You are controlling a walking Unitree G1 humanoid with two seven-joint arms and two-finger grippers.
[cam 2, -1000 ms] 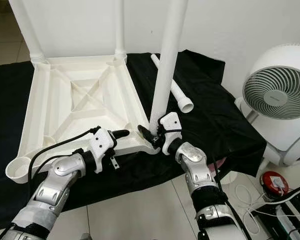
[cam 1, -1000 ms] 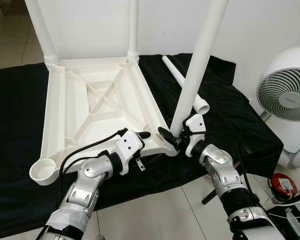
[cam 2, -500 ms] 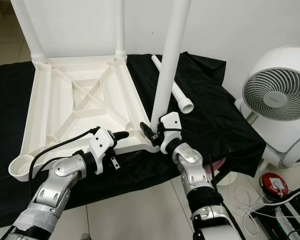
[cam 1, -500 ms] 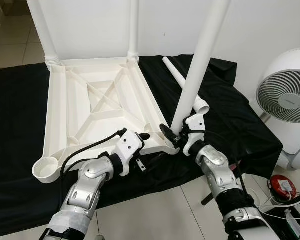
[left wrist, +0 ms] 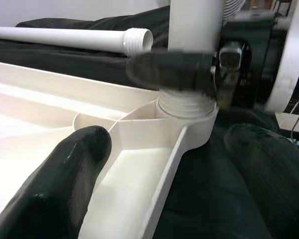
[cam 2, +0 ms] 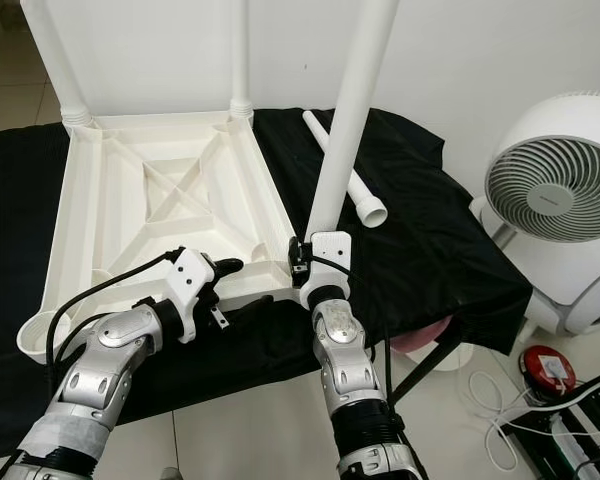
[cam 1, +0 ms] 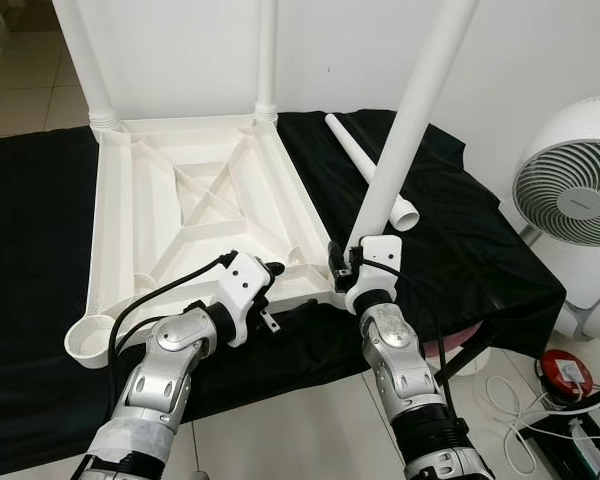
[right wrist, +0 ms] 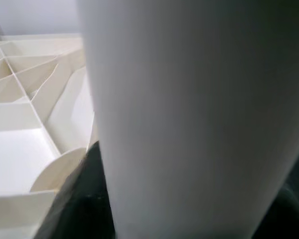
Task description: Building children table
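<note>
The white tabletop (cam 1: 195, 200) lies upside down on a black cloth (cam 1: 20, 250), with two legs (cam 1: 85, 60) standing in its far corners. A third white leg (cam 1: 400, 150) stands tilted in the near right corner socket (left wrist: 187, 112). My right gripper (cam 1: 348, 268) is shut on its base, one black finger (left wrist: 169, 69) across it. My left gripper (left wrist: 164, 174) is open, straddling the near rim just left of that socket, one finger (left wrist: 65, 184) inside the tray and the other over the cloth. A fourth leg (cam 1: 350, 145) lies loose on the cloth behind.
The near left corner socket (cam 1: 90, 340) holds no leg. A white fan (cam 1: 570, 190) stands on the floor to the right, with a red device (cam 1: 565, 368) and cables beside it. A white wall rises behind the table.
My right forearm has swung left, under the near right corner, still holding the leg, whose top now leans a little more to the right. The left gripper slid slightly left along the rim.
</note>
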